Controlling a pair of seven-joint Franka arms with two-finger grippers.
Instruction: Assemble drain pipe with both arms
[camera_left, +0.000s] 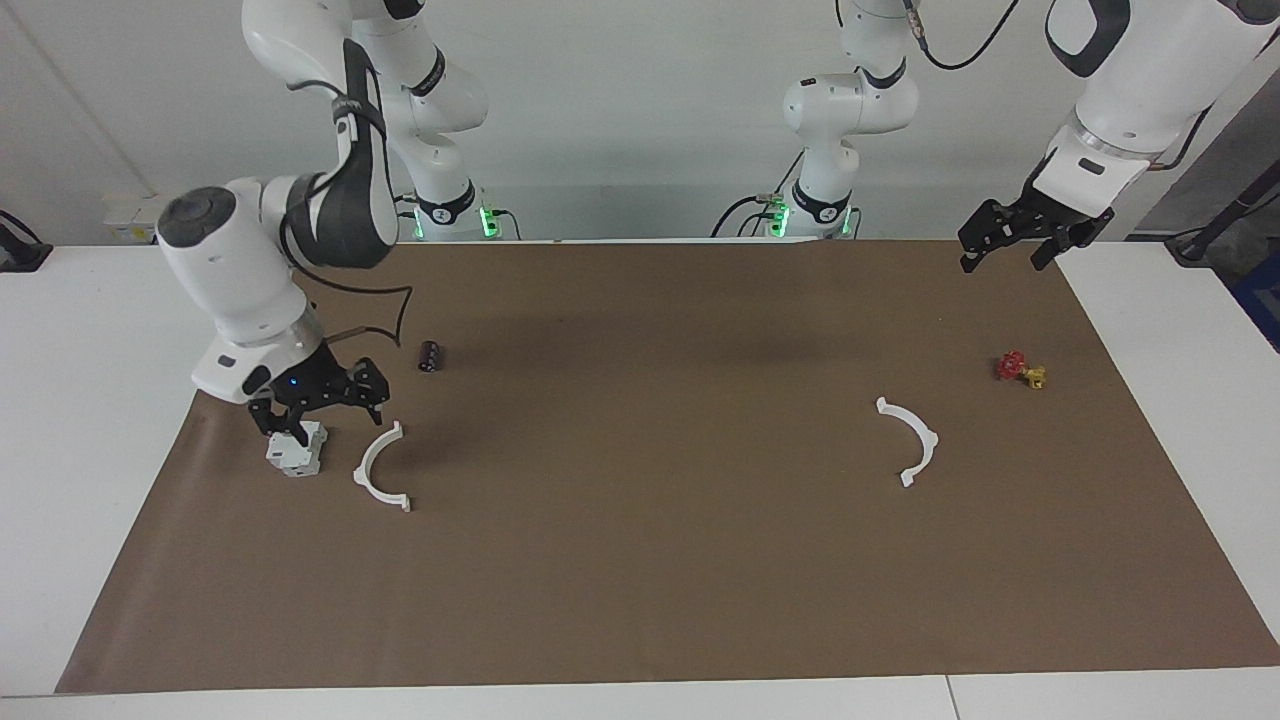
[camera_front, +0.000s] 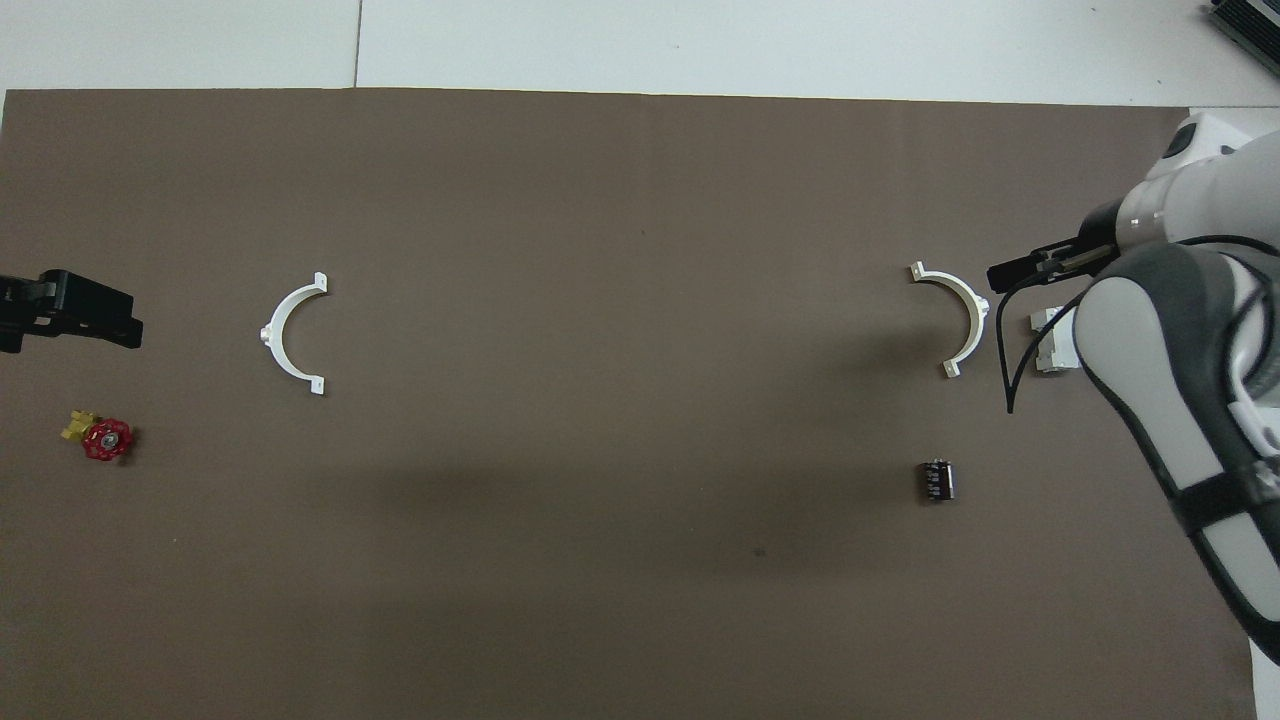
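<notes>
The drain pipe lies as two separate white half-rings on the brown mat. One half-ring (camera_left: 381, 470) (camera_front: 962, 321) is toward the right arm's end, the other (camera_left: 913, 441) (camera_front: 289, 335) toward the left arm's end. My right gripper (camera_left: 325, 415) is open and well above the mat, near the first half-ring. Its fingers (camera_left: 288, 428) are well above the top of a pale grey block (camera_left: 297, 451), clear of it. My left gripper (camera_left: 1005, 255) (camera_front: 75, 312) is open, empty and raised over the mat's edge at its own end.
A small black cylinder (camera_left: 431, 355) (camera_front: 936, 479) lies nearer to the robots than the right-end half-ring. A red and yellow valve piece (camera_left: 1018, 368) (camera_front: 103, 438) lies near the left gripper's end. The grey block (camera_front: 1048, 340) shows partly under the right arm from overhead.
</notes>
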